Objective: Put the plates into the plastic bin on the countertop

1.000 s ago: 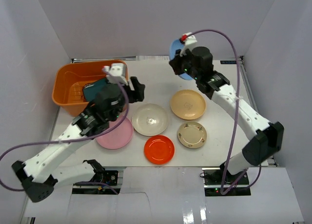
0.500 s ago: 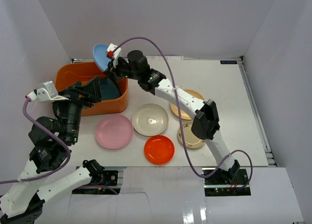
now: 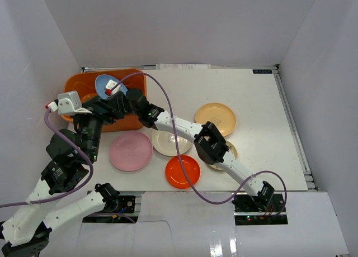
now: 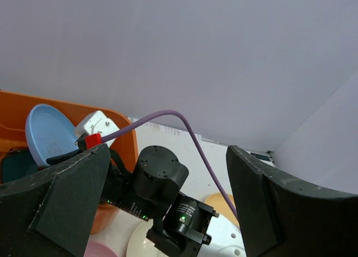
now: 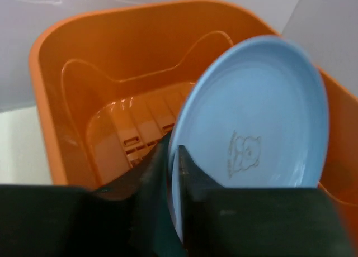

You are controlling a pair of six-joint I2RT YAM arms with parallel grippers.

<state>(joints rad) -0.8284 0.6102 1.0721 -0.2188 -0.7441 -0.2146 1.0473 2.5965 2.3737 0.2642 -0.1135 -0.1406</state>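
The right fingers (image 5: 196,184) were narrow, pinching the lower rim of the blue plate (image 5: 263,117). They held it nearly on edge above the slotted floor of the bin (image 5: 56,100), probably so it could slide in beside the teal plate (image 4: 11,165) already inside rather than drop flat. The left fingers (image 4: 67,195) stood wide with nothing between them, raised beside the bin, likely to keep clear. A pink plate (image 3: 131,151), cream plate (image 3: 168,142), red plate (image 3: 182,171) and tan plate (image 3: 215,119) lay on the desk (image 3: 263,128), not yet collected.
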